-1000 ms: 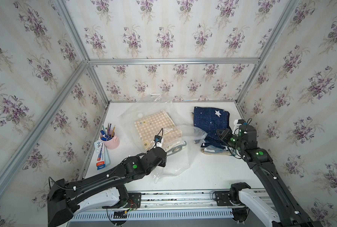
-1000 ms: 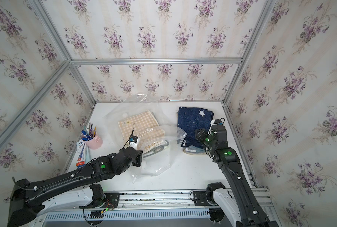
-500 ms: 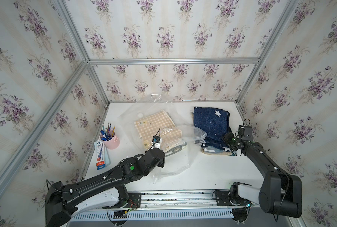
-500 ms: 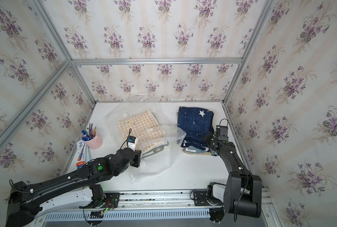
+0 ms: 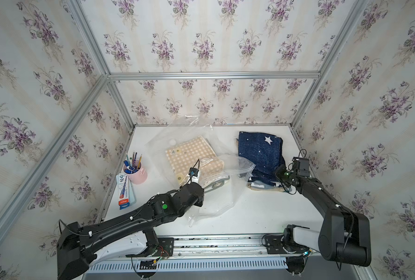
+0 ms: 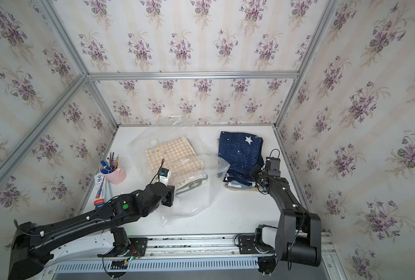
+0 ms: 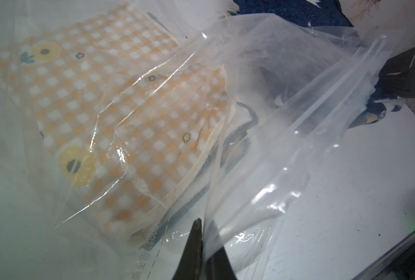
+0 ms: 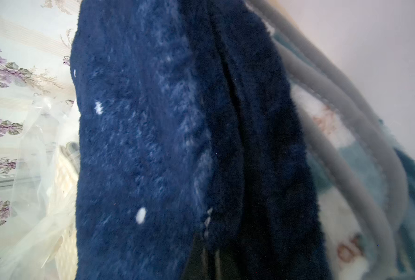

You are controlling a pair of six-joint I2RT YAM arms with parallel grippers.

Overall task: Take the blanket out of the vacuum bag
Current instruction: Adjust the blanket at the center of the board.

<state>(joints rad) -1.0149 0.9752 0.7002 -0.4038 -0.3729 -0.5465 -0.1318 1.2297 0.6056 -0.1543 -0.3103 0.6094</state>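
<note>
Here, left claw (image 7: 203,232) pinches the vacuum bag (image 7: 286,109) around the blanket (image 7: 129,109).

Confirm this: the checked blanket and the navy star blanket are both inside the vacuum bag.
Not quite. Only the checked blanket is inside the vacuum bag. The navy star blanket lies outside it, on the table to the bag's right. Both top views show this.

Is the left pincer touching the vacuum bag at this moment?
Touching. The left wrist view shows the left pincer shut on a fold of the vacuum bag, with clear film pinched between its dark tips.
</note>
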